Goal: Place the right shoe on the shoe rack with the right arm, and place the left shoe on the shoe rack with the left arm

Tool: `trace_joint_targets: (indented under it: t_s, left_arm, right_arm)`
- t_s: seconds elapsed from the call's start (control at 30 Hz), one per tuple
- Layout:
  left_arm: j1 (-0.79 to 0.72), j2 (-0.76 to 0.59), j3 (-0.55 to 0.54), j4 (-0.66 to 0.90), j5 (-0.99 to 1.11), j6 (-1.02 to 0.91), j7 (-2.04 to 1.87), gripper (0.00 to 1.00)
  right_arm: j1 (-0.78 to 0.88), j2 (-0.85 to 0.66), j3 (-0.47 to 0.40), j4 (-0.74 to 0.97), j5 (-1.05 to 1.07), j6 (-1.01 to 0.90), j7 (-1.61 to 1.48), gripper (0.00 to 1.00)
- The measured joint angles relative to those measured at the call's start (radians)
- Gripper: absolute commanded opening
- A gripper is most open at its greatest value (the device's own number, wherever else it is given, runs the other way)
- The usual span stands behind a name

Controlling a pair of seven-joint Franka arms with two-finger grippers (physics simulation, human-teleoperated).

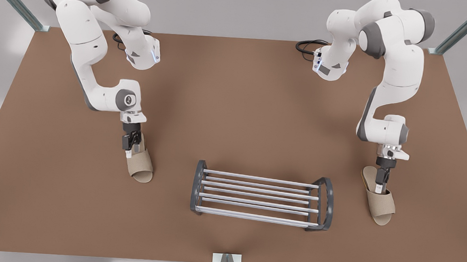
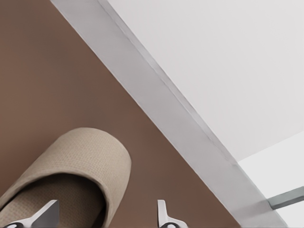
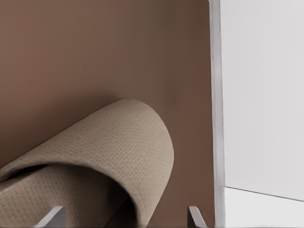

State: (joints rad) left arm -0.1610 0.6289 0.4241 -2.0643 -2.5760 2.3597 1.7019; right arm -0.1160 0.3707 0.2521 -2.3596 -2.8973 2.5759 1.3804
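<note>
Grasp stage: each open tool straddled its slipper's strap edge on the desk (image 1: 235,107), nothing gripped. Left tool (image 1: 381,188) at left shoe (image 1: 378,201); right tool (image 1: 130,149) at right shoe (image 1: 140,166). Next, probably: close, lift, carry to the central shoe rack (image 1: 260,196).

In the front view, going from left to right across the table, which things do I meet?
left shoe, with the left gripper at it → shoe rack → right shoe, with the right gripper at it
</note>
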Motion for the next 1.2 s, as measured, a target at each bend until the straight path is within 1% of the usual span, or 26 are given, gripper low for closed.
trace_joint_targets:
  t_s: [0.03,0.17,0.27,0.33,0.37,0.4,0.43,0.47,0.5,0.6,0.63,0.73,0.77,0.83,0.87,0.93,1.0,1.07,1.1,1.13,1.2]
  left_arm:
    - [0.000,0.009,-0.003,0.011,-0.001,-0.001,0.001,1.00]
    - [0.000,0.043,-0.015,0.057,-0.004,-0.004,0.004,1.00]
    - [0.000,0.058,-0.017,0.086,-0.005,-0.005,0.001,1.00]
    - [0.000,0.068,-0.018,0.102,-0.005,-0.006,-0.002,0.94]
    - [0.000,0.074,-0.018,0.110,-0.004,-0.006,-0.003,0.88]
    - [0.000,0.079,-0.018,0.115,-0.004,-0.006,-0.005,0.70]
    - [0.000,0.084,-0.018,0.119,-0.004,-0.006,-0.006,0.62]
    - [0.000,0.088,-0.019,0.123,-0.003,-0.006,-0.008,0.57]
    - [0.000,0.091,-0.019,0.127,-0.003,-0.007,-0.009,0.55]
    - [0.000,0.101,-0.019,0.133,-0.002,-0.008,-0.012,0.51]
    - [0.000,0.105,-0.019,0.135,-0.002,-0.008,-0.013,0.47]
    - [-0.001,0.110,-0.019,0.140,0.001,-0.007,-0.016,0.21]
    - [-0.001,0.107,-0.019,0.141,0.002,-0.006,-0.016,0.21]
    - [-0.003,0.082,-0.017,0.139,0.004,-0.003,-0.016,0.21]
    - [-0.004,0.053,-0.017,0.135,0.007,-0.001,-0.016,0.21]
    - [-0.016,-0.040,-0.018,0.128,0.021,0.019,-0.016,0.21]
    - [-0.061,-0.169,-0.039,0.127,0.045,0.090,-0.017,0.21]
    - [-0.083,-0.277,-0.135,0.144,0.057,0.208,-0.018,0.21]
    - [-0.086,-0.311,-0.199,0.171,0.057,0.281,-0.020,0.21]
    - [-0.090,-0.330,-0.258,0.204,0.057,0.358,-0.023,0.21]
    - [-0.095,-0.362,-0.343,0.251,0.051,0.499,-0.030,0.21]
  right_arm:
    - [0.002,0.005,-0.003,0.004,0.000,-0.001,0.003,0.93]
    - [0.021,0.024,-0.017,0.011,0.000,-0.010,0.014,0.87]
    - [0.025,0.033,-0.023,0.023,0.000,-0.013,0.019,0.78]
    - [0.026,0.034,-0.025,0.029,0.000,-0.016,0.023,0.78]
    - [0.025,0.034,-0.025,0.030,0.000,-0.017,0.025,0.78]
    - [0.025,0.033,-0.025,0.034,0.000,-0.019,0.026,0.77]
    - [0.025,0.032,-0.025,0.037,0.000,-0.020,0.028,0.75]
    - [0.025,0.032,-0.025,0.039,0.000,-0.021,0.030,0.71]
    - [0.025,0.033,-0.025,0.040,0.000,-0.022,0.031,0.69]
    - [0.025,0.037,-0.025,0.042,0.000,-0.024,0.035,0.68]
    - [0.026,0.039,-0.025,0.043,0.000,-0.025,0.036,0.68]
    - [0.033,0.047,-0.025,0.055,0.000,-0.028,0.039,0.63]
    - [0.036,0.048,-0.025,0.059,0.000,-0.028,0.040,0.63]
    - [0.039,0.049,-0.025,0.064,0.000,-0.029,0.042,0.56]
    - [0.040,0.050,-0.025,0.065,0.000,-0.029,0.042,0.54]
    - [0.041,0.054,-0.025,0.066,0.000,-0.029,0.044,0.49]
    - [0.041,0.056,-0.025,0.067,0.000,-0.028,0.045,0.49]
    - [0.041,0.056,-0.026,0.067,0.000,-0.027,0.045,0.48]
    - [0.041,0.057,-0.026,0.070,0.000,-0.027,0.046,0.45]
    - [0.041,0.057,-0.026,0.072,0.000,-0.026,0.046,0.44]
    - [0.041,0.056,-0.026,0.073,0.000,-0.026,0.047,0.42]
